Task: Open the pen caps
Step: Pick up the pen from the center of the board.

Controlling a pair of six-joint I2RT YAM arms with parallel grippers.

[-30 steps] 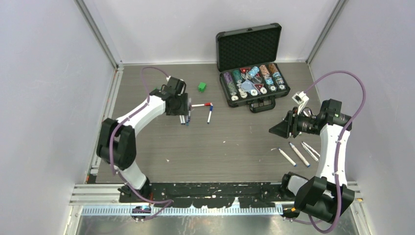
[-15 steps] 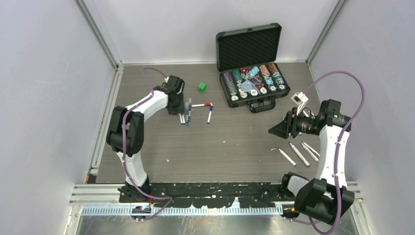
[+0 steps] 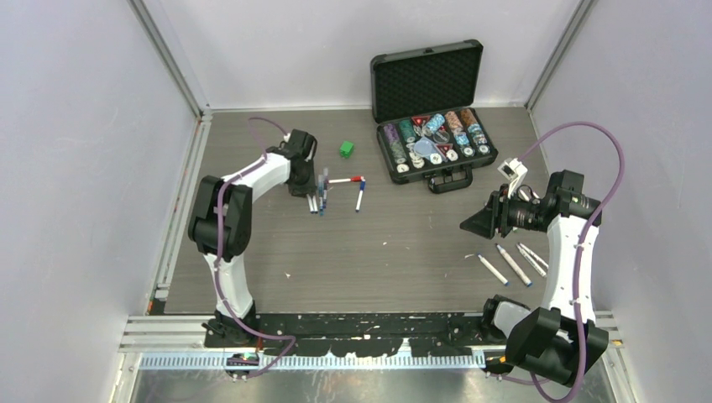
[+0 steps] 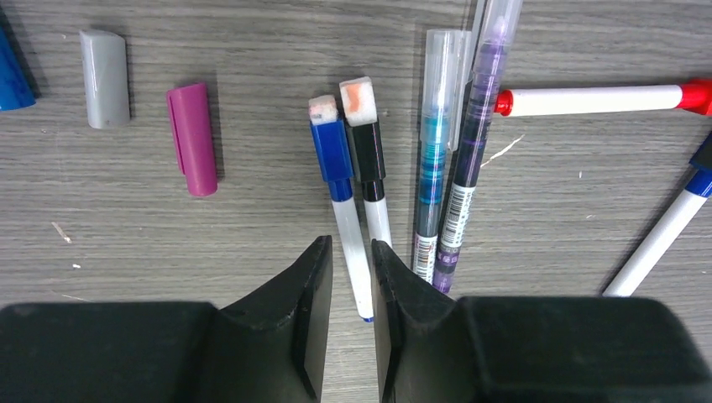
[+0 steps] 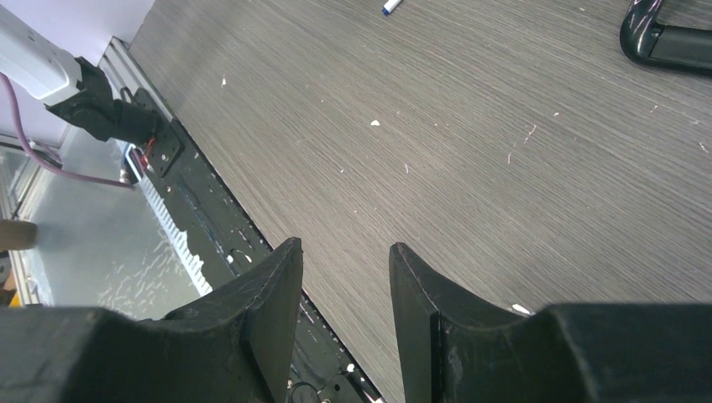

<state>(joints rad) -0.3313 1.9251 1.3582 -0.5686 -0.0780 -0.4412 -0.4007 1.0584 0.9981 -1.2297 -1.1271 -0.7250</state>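
**Left jaws narrow about a blue-capped pen, right gripper empty over bare board**

Top view: An open black case (image 3: 401, 172) stands at 1 o'clock on the table (image 3: 395, 252), its foam-lined lid upright. Its tray holds rows of multicoloured poker chips (image 3: 432, 138); any print on them is too small to read. A small green cube (image 3: 346, 149) lies near 12 o'clock. The left gripper (image 3: 307, 188) is down at 11 o'clock over a cluster of pens (image 3: 317, 203). A red-ended pen (image 3: 346, 180) and a blue-tipped pen (image 3: 360, 198) lie just to its 3 o'clock side. A few more pens (image 3: 512, 265) lie at 4 o'clock, near the right gripper (image 3: 472, 224), which hangs turned sideways above the board. The table is dark grey wood-grain, enclosed by pale lilac panels set in aluminium posts.

Left wrist view: The left gripper (image 4: 353, 281) has its jaws drawn narrow on either side of the white barrel of a blue-capped pen (image 4: 334, 155). I cannot tell whether the pads actually pinch it. A black-capped pen (image 4: 367, 151) lies against that pen's 3 o'clock side, and both have their caps on. Next to them lie a teal pen (image 4: 433, 159) and a purple pen (image 4: 475, 134), both clear-bodied with barcode labels whose print is unreadable. Two loose caps, a magenta cap (image 4: 191, 138) and a grey cap (image 4: 105, 77), lie at 10 o'clock, apart from the pens.

Right wrist view: The right gripper (image 5: 344, 256) has its fingers spread with nothing between them, above table flecked with white specks. The table's edge and a black rail (image 5: 180, 180) run along the 9 o'clock side. The case handle (image 5: 667, 40) shows at 1 o'clock.
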